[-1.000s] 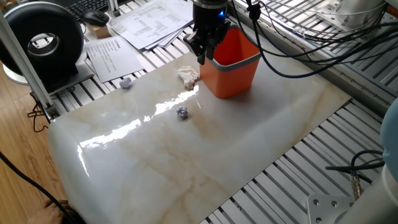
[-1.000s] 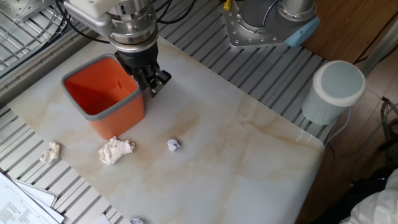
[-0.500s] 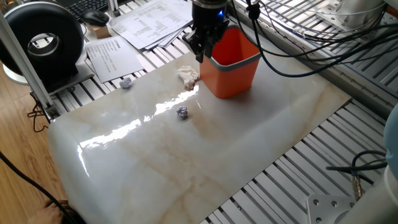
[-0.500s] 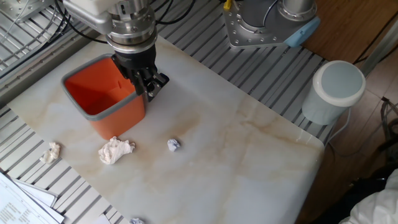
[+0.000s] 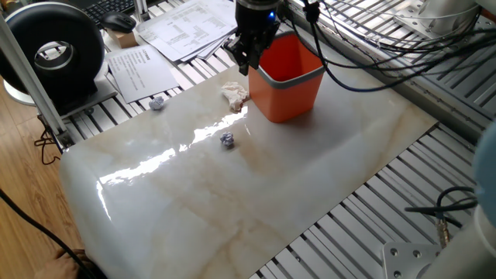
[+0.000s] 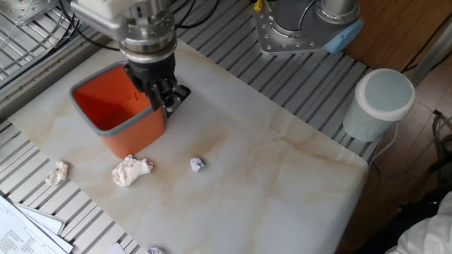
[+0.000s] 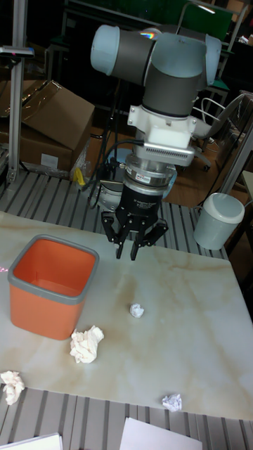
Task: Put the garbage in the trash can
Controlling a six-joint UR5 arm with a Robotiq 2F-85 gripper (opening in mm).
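Shifted slightly, the gripper point(image 7: 133, 247) hangs beside the trash can point(image 7: 49, 285) — fingers apart, empty.

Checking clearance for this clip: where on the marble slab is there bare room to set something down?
Bare marble runs from the small paper ball out to the slab edge near the white lidded bin. It is crowded around the orange trash can: gripper beside its rim, tissue wad at its base, another scrap nearby.

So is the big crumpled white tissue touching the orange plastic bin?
Touching, as far as the views show. The tall fixed view shows no marble between the crumpled cream-white tissue wad and the orange plastic bin; the other fixed view is less clear.
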